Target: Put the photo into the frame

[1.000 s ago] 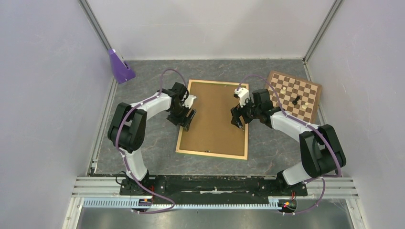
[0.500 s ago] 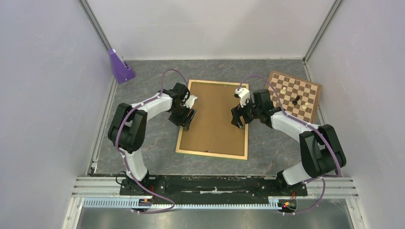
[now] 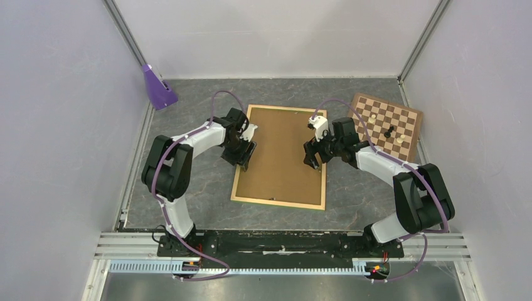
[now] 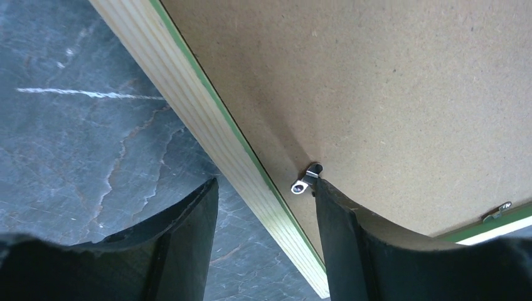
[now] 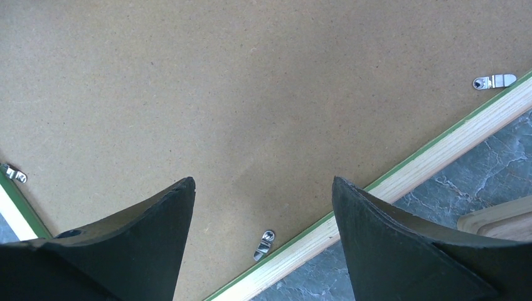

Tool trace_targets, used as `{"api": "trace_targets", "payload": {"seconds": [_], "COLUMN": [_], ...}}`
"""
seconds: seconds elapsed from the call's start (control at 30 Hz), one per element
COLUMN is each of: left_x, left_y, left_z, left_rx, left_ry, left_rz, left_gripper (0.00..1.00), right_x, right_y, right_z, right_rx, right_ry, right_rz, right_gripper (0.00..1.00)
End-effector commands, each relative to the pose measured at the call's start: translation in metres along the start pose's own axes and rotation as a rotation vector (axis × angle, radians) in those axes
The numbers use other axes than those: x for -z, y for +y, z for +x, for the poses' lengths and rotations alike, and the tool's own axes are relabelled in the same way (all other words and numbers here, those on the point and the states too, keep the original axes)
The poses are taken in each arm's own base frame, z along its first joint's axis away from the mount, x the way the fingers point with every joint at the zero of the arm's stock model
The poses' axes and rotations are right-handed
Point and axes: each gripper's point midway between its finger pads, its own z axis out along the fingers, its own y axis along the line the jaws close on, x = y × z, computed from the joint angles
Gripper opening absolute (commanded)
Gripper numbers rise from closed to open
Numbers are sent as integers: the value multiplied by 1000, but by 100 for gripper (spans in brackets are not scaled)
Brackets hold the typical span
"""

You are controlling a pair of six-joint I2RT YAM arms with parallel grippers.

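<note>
Grey table w/ frame face-down, brown panel inside.

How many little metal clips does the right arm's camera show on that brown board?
3. One clip sits upper right by the frame rail, one low between the fingers, one at the left edge. More may be hidden.

Setting: robotics lab test cell. Blank panel walls, aluminium mounting rail, grey marbled tabletop.
</note>
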Motion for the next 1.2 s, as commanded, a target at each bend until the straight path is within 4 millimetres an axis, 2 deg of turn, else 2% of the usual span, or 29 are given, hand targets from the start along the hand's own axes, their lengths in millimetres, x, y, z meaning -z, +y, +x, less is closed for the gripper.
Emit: {"api": "trace_targets", "payload": {"seconds": [0.0, 0.23, 0.83, 1.0, 1.17], "left_x": [2, 0, 4, 5, 3], "left_y": [15, 18, 20, 20, 20], "left_z": [-31, -33, -18, -18, -22], "left_rx": [32, 58, 69, 72, 75], "left_ry": [-102, -101, -71, -72, -71], "left_rz": [-49, -43, -39, -35, -32], "left_gripper": [63, 59, 44, 34, 9], "right_x": [2, 2, 1, 2, 0], "right_y": [-1, -1, -6, -10, -9], "right_z": [-10, -9, -6, -5, -2], "right_rx": [3, 2, -1, -9, -16], "right_ry": [-43, -40, -28, -28, -21], "right_rz": [-2, -4, 17, 33, 27], "right_gripper": [83, 82, 82, 82, 82]}}
